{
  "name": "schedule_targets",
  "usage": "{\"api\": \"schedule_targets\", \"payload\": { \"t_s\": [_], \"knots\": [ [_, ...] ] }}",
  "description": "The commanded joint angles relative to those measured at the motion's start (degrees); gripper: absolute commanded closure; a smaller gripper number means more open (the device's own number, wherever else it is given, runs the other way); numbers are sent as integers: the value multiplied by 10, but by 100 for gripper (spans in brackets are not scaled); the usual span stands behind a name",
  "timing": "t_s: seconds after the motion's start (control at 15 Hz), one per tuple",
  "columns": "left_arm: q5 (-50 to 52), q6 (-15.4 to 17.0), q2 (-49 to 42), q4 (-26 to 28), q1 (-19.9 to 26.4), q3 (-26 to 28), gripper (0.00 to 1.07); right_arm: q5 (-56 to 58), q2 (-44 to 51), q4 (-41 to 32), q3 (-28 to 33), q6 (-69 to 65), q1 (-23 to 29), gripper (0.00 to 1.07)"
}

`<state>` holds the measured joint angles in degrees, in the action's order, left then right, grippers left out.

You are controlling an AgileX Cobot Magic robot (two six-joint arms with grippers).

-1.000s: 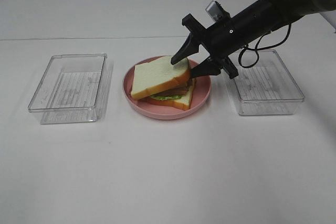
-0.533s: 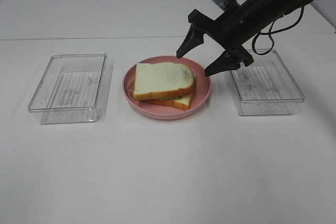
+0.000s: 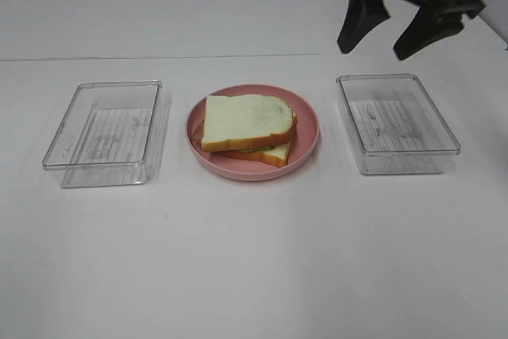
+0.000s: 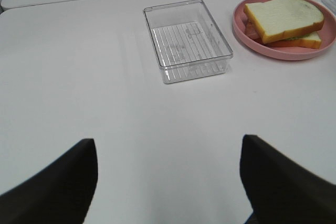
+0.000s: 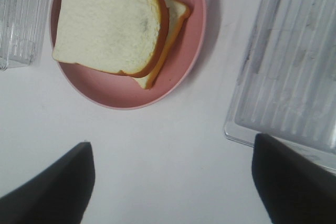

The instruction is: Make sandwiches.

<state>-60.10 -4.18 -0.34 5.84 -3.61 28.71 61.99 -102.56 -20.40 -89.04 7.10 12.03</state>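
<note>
The sandwich (image 3: 248, 129) sat on the pink plate (image 3: 305, 147), loose-layered and probably light. Best gripped across both crusts. Both grippers' jaws stood released, empty.

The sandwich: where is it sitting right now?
In the exterior high view the sandwich lies on the pink plate at the table's middle, between the two clear trays, the left tray and the right tray.

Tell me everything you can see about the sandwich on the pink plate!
The sandwich is two white bread slices with orange-brown crust, the top one lying flat and turned a bit, so the bottom slice's corner sticks out. A little green filling peeks out between them. It looks like a toy. It rests on the pink plate, and nothing else touches it.
</note>
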Motion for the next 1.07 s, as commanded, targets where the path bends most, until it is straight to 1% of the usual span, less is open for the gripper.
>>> {"api": "schedule_targets", "payload": {
  "t_s": [0.07, 0.13, 0.2, 0.27, 0.33, 0.53, 0.6, 0.73, 0.8, 0.93, 1.07],
  "knots": [
    [5, 2, -13, 1, -1, -1, 34, 15, 83, 39, 28, -18, -1, 31],
    [5, 2, -13, 1, -1, -1, 34, 15, 122, 53, 51, -20, -1, 31],
    [5, 1, -13, 1, -1, -1, 34, 15, 168, 64, 86, -21, -1, 31],
    [5, 1, -13, 1, -1, -1, 34, 15, 192, 69, 107, -21, -1, 31],
    [5, -3, -13, 1, -1, -1, 34, 15, 286, 85, 198, -28, -1, 31],
    [5, -3, -13, 1, -1, -1, 34, 15, 438, 123, 353, -49, -1, 31],
    [5, -3, -13, 1, -1, -1, 34, 15, 466, 129, 373, -51, -1, 31],
    [5, -3, -13, 1, -1, -1, 34, 15, 564, 149, 449, -51, -1, 31],
    [5, -3, -13, 1, -1, -1, 34, 14, 645, 158, 500, -50, -1, 31],
    [5, -3, -13, 1, -1, -1, 34, 13, 730, 164, 547, -50, -1, 31],
    [5, -3, -13, 1, -1, -1, 34, 13, 791, 166, 574, -50, -1, 31]
  ]
}}
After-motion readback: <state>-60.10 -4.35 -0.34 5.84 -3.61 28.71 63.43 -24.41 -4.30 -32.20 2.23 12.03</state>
